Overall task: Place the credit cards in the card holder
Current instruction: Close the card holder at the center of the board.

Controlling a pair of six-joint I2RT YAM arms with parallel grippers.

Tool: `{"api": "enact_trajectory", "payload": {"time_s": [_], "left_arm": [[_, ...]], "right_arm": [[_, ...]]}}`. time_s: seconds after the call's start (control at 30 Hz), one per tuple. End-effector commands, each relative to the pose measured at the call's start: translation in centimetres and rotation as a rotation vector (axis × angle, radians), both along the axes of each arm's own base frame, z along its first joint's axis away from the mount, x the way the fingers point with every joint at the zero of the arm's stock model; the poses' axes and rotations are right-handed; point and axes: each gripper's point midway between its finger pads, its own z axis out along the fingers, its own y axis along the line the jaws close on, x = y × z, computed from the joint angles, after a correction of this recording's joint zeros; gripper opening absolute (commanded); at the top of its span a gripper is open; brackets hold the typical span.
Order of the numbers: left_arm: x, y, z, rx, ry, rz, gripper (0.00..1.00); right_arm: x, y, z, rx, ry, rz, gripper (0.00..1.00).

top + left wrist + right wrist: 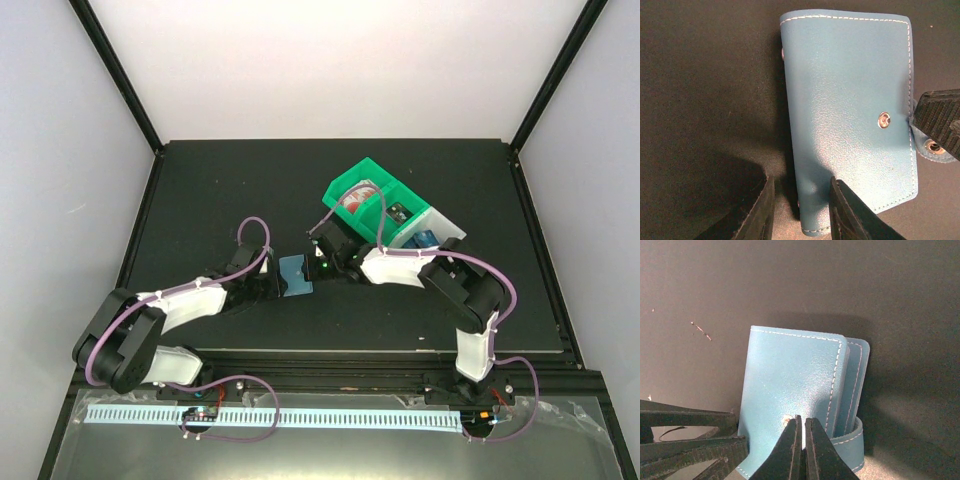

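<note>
The teal-blue card holder [296,275] lies closed and flat on the black table between the two arms. In the left wrist view the card holder [850,100] shows its stitched cover and a metal snap stud. My left gripper [801,180] is open and straddles its folded edge, with a gap at the left finger. My right gripper [801,417] is shut and empty, its tips over the card holder [790,385] beside the stud. The snap tab [850,440] hangs loose at the side. The credit cards are out of view.
A green bin [345,183] and a white bin [445,222] stand behind the right arm at the back right. A small blue item [424,238] lies in the white bin, too small to identify. Black frame posts border the table.
</note>
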Motion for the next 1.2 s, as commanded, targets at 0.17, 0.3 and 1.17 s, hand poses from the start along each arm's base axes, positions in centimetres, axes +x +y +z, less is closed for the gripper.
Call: {"api": "enact_trajectory", "payload": {"time_s": [0.17, 0.3, 1.17], "left_arm": [[-1.6, -0.8, -1.7, -0.019, 0.08, -0.035, 0.32], [-1.9, -1.3, -1.8, -0.041, 0.091, -0.042, 0.3], [-1.0, -1.3, -0.4, -0.092, 0.046, 0.025, 0.23]], "right_arm": [[1.0, -0.1, 0.7, -0.014, -0.089, -0.042, 0.01], [1.6, 0.5, 0.8, -0.059, -0.163, -0.043, 0.01], [3.0, 2.8, 0.7, -0.082, -0.256, -0.086, 0.18]]}}
